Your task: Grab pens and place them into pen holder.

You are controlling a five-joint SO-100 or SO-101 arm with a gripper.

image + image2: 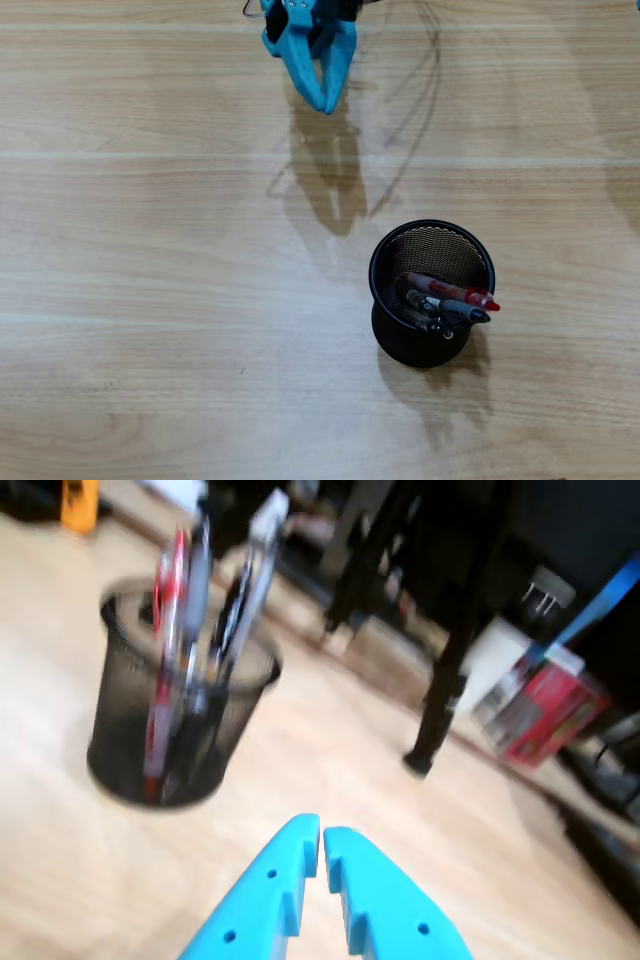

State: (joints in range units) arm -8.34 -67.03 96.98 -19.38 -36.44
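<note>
Pincer point(327, 103) closed and empty near the table's point(150, 300) far edge, well apart from the pen holder point(385, 275).

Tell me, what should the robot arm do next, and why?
Probably just pull back and rest. The pens stand in the holder, no pen lies on the table in either view, and the gripper is shut, empty and well away from the holder.

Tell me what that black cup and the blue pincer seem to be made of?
The pen holder looks like black wire mesh with a solid rim: you can see through its wall. The pincer looks like matte bright-blue plastic, possibly printed; the blur leaves that open.
</note>
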